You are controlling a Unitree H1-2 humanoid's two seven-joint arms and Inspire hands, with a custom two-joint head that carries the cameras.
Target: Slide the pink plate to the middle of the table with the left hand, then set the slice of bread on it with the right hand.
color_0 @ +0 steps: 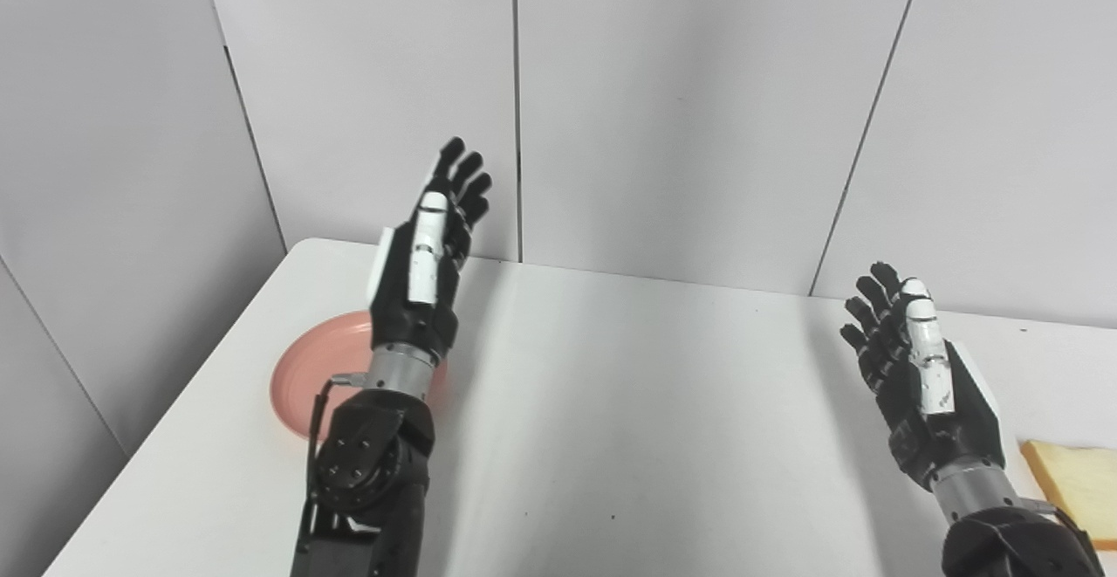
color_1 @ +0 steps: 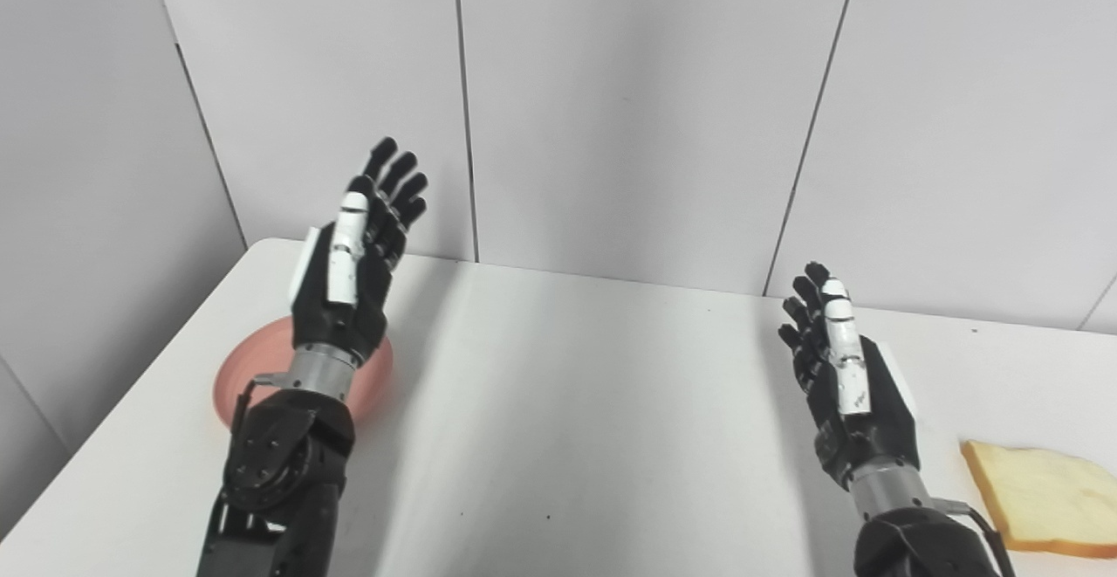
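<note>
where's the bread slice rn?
The bread slice lies flat at the table's near right edge, just right of the right hand's wrist, untouched.

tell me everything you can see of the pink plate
The plate is round, salmon pink and matte, with a shallow raised rim; it could be plastic or ceramic. It lies flat on the white table near the left edge, toward the back corner. Nothing appears to be on the part that shows. The left arm's wrist covers its middle and right side, and the left robot hand is raised above it, open, apparently not touching it.
</note>
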